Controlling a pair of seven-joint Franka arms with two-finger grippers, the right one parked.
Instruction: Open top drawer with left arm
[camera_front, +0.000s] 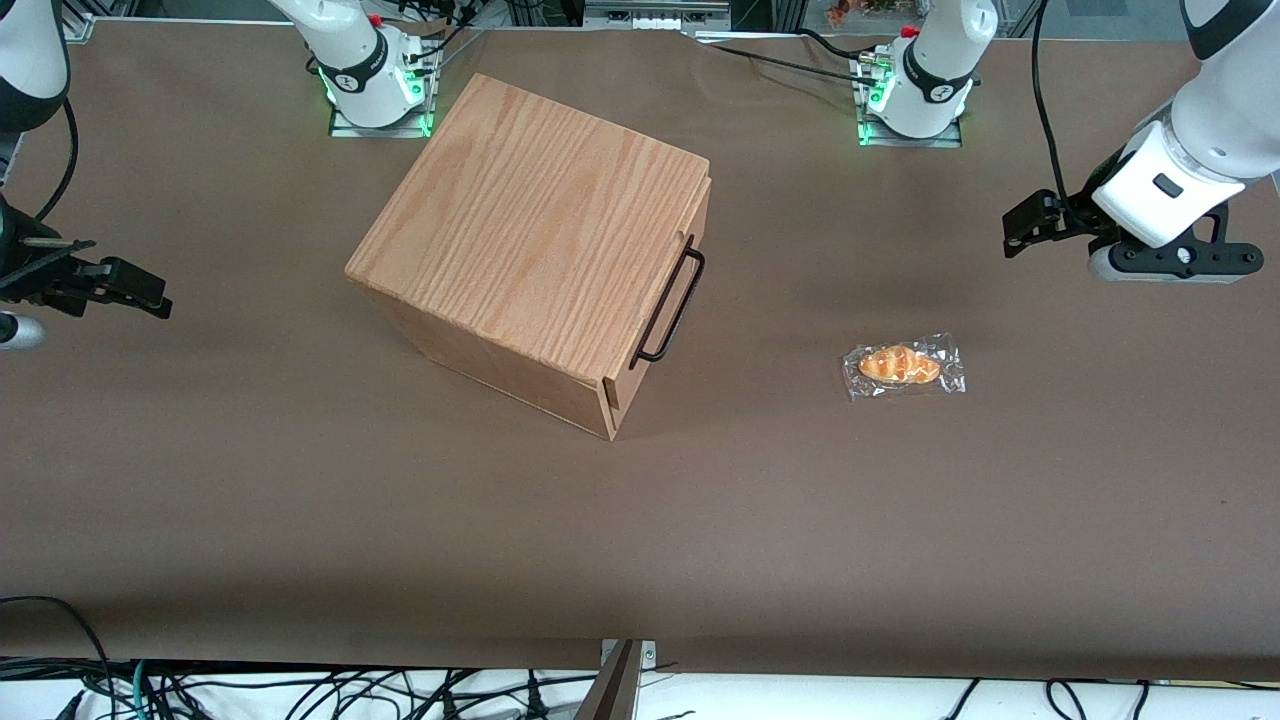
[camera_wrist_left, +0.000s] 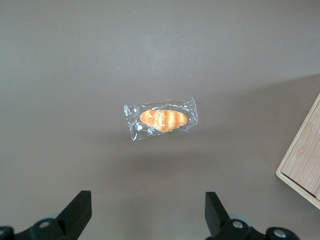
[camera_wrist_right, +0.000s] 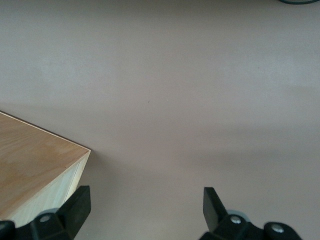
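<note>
The oak-grain box (camera_front: 530, 240) stands mid-table, turned at an angle. The top drawer (camera_front: 702, 215) is shut flush in it. Its long black bar handle (camera_front: 672, 303) faces the working arm's end of the table. The left arm's gripper (camera_front: 1022, 232) hangs open and empty above the table, well apart from the handle toward the working arm's end. In the left wrist view the two black fingers (camera_wrist_left: 75, 212) stand wide apart around the gripper's middle (camera_wrist_left: 147, 210), with bare table between them. A corner of the box (camera_wrist_left: 305, 160) shows in that view.
A wrapped bread roll (camera_front: 903, 366) lies on the brown table between the box's front and the gripper, nearer the front camera than the gripper; it also shows in the left wrist view (camera_wrist_left: 161, 119). The arm bases (camera_front: 915, 90) stand at the table's back edge.
</note>
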